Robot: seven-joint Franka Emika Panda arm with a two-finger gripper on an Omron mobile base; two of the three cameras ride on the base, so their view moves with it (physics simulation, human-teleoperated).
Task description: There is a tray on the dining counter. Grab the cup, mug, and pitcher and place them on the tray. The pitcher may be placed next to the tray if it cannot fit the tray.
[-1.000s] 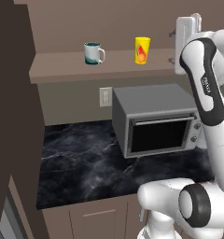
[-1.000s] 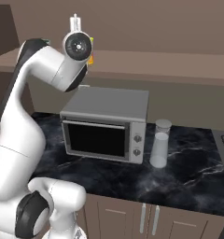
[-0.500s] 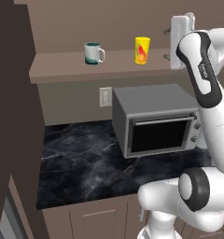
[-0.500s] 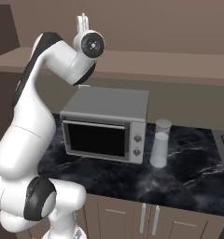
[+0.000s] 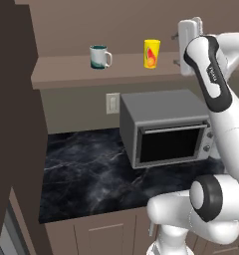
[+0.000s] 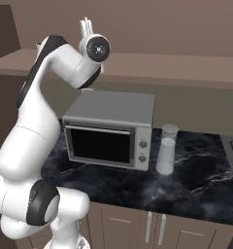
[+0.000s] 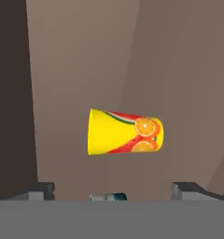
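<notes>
In the left base view the cup [image 5: 151,53] stood upright on the brown shelf [image 5: 66,72], with the mug [image 5: 99,56] well apart to its left. The hand [image 5: 187,37] was raised at shelf height, just right of the cup and not touching it. In the right base view the pitcher [image 6: 167,149] stood on the black worktop [image 6: 201,170] beside the microwave [image 6: 111,129]. In the hand view the cup [image 7: 125,131] lay sideways in the picture, centred ahead of the wide-spread fingertips [image 7: 39,190], clear of both; a sliver of the mug [image 7: 108,197] showed at the bottom
</notes>
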